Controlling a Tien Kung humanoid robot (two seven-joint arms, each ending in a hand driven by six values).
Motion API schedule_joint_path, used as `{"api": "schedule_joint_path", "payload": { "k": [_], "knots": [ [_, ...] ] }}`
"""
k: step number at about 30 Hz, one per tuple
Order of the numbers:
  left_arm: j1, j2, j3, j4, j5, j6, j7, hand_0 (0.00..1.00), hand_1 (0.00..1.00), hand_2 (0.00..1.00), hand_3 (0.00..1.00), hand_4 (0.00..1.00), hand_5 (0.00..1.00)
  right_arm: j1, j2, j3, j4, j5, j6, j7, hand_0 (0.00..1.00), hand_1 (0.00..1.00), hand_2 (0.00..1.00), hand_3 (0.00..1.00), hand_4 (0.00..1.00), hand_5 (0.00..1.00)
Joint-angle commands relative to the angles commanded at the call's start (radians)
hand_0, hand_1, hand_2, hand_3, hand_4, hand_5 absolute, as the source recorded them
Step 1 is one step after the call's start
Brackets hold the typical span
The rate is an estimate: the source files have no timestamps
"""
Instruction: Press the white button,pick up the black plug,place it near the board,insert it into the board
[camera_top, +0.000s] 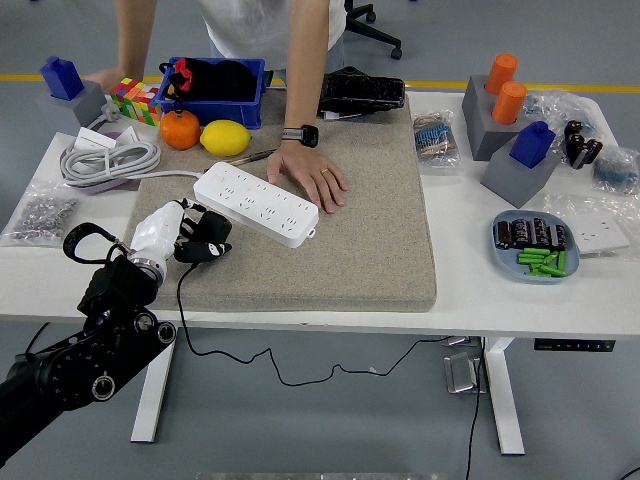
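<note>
Black plug held by the left hand just short of the white power strip.

White-shelled left hand (168, 232) has its fingers clamped on the black plastic plug (205, 238), whose thin black cord (215, 352) trails down off the counter (470, 270) edge. The plug sits over the tan felt mat (360, 230), just beside the near-left end of the long white socket board (256, 203). That board lies up and to the right of the hand, its long axis running from upper left to lower right. A person's hand (312, 174) rests flat beside the board's far side. Only the left arm is in view, so the insertion looks to be its job.
</note>
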Motion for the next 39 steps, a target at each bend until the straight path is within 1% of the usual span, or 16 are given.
{"api": "schedule_joint_path", "payload": {
  "k": [1, 6, 7, 12, 13, 18, 19, 24, 25, 30, 32, 36, 39],
  "knots": [
    [-0.001, -0.001, 0.001, 0.0, 0.003, 0.001, 0.0, 0.317, 0.397, 0.448, 0.655, 0.8, 0.059, 0.0, 0.0, 0.0, 0.0, 0.0, 0.0, 0.001, 0.626, 0.561, 0.562, 0.594, 0.679, 0.389],
    [-0.006, -0.003, 0.014, 0.006, 0.02, -0.007, 0.008, 0.317, 0.397, 0.448, 0.655, 0.8, 0.059, 0.001, 0.001, 0.003, 0.0, -0.001, -0.002, 0.003, 0.626, 0.561, 0.562, 0.594, 0.679, 0.389],
    [-0.006, -0.003, 0.016, 0.007, 0.024, -0.007, 0.007, 0.266, 0.35, 0.428, 0.61, 0.769, 0.002, 0.001, 0.001, 0.004, 0.0, 0.0, -0.003, 0.004, 0.625, 0.561, 0.562, 0.592, 0.679, 0.39],
    [-0.011, -0.006, 0.027, 0.015, 0.077, -0.003, 0.006, 0.266, 0.35, 0.428, 0.61, 0.769, 0.002, 0.0, 0.001, 0.004, -0.001, 0.001, -0.006, 0.008, 0.625, 0.561, 0.562, 0.592, 0.679, 0.39],
    [-0.012, -0.006, 0.028, 0.016, 0.082, -0.003, 0.005, 0.274, 0.36, 0.432, 0.588, 0.731, 0.002, -0.001, 0.001, 0.004, -0.001, 0.001, -0.007, 0.01, 0.623, 0.558, 0.561, 0.59, 0.678, 0.389],
    [-0.017, -0.007, 0.035, 0.017, 0.12, 0.005, -0.002, 0.274, 0.36, 0.432, 0.588, 0.731, 0.002, 0.0, 0.002, 0.002, 0.0, 0.006, -0.014, 0.022, 0.623, 0.558, 0.561, 0.59, 0.678, 0.389],
    [-0.017, -0.008, 0.036, 0.017, 0.125, 0.007, -0.003, 0.261, 0.343, 0.398, 0.57, 0.647, 0.002, 0.0, 0.002, 0.002, 0.001, 0.007, -0.016, 0.024, 0.623, 0.559, 0.557, 0.589, 0.678, 0.388],
    [-0.017, -0.007, 0.038, 0.011, 0.138, 0.012, -0.014, 0.261, 0.343, 0.398, 0.57, 0.647, 0.002, -0.002, 0.002, 0.002, 0.0, 0.007, -0.019, 0.027, 0.623, 0.559, 0.557, 0.589, 0.678, 0.388],
    [-0.018, -0.006, 0.036, 0.01, 0.14, 0.009, -0.014, 0.266, 0.324, 0.374, 0.572, 0.557, 0.002, -0.001, 0.001, 0.002, 0.0, 0.007, -0.019, 0.027, 0.623, 0.557, 0.555, 0.588, 0.677, 0.384],
    [-0.02, -0.002, 0.031, -0.004, 0.13, -0.001, -0.031, 0.266, 0.324, 0.374, 0.572, 0.557, 0.002, -0.001, 0.003, 0.005, 0.0, 0.008, -0.02, 0.029, 0.623, 0.557, 0.555, 0.588, 0.677, 0.384],
    [-0.023, 0.0, 0.03, -0.011, 0.128, -0.001, -0.036, 0.256, 0.305, 0.355, 0.572, 0.541, 0.002, 0.0, 0.003, 0.006, 0.0, 0.009, -0.021, 0.03, 0.622, 0.556, 0.555, 0.589, 0.678, 0.381],
    [-0.037, 0.009, 0.028, -0.033, 0.115, 0.0, -0.043, 0.256, 0.305, 0.355, 0.572, 0.541, 0.002, 0.0, 0.002, 0.006, 0.0, 0.01, -0.021, 0.03, 0.622, 0.556, 0.555, 0.589, 0.678, 0.381],
    [-0.046, 0.012, 0.025, -0.039, 0.112, 0.003, -0.048, 0.252, 0.296, 0.35, 0.574, 0.552, 0.002, 0.0, 0.001, 0.006, 0.0, 0.01, -0.022, 0.03, 0.621, 0.555, 0.555, 0.588, 0.678, 0.379]
  ]
}}
